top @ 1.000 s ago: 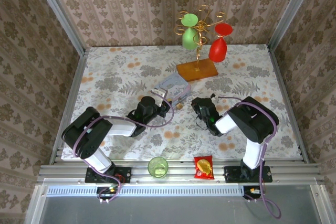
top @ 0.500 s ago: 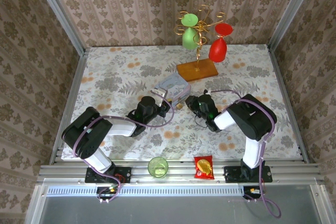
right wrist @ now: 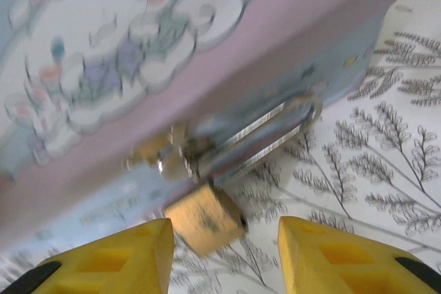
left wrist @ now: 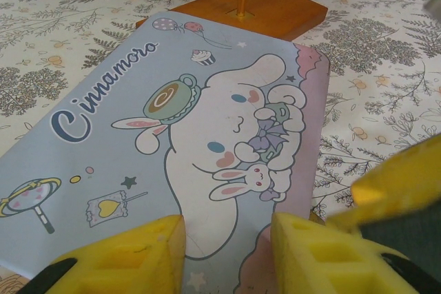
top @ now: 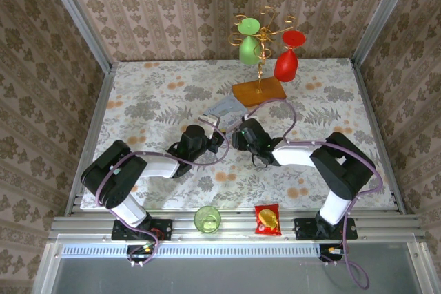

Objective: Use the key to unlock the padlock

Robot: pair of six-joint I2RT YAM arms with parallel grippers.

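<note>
The pale blue cartoon tin (top: 224,109) lies mid-table, its lid (left wrist: 172,122) seen up close in the left wrist view. The brass padlock (right wrist: 204,219) hangs at the tin's front edge (right wrist: 289,53), its pale shackle (right wrist: 270,135) through the clasp. My right gripper (right wrist: 224,256) is open, the padlock body between its yellow fingertips and touching neither. My left gripper (left wrist: 227,253) straddles the tin's near corner with its jaws apart; whether they press on it I cannot tell. Both grippers meet at the tin, left (top: 219,137) and right (top: 238,137). The key is hidden.
A gold stand on a wooden base (top: 258,91) holds a green glass (top: 249,47) and a red glass (top: 286,63) behind the tin. A green cup (top: 207,219) and an orange-red snack packet (top: 267,219) sit on the front rail. Patterned walls close in the table.
My right arm has stretched left to the tin's front edge and its jaws have opened. The left arm has held still.
</note>
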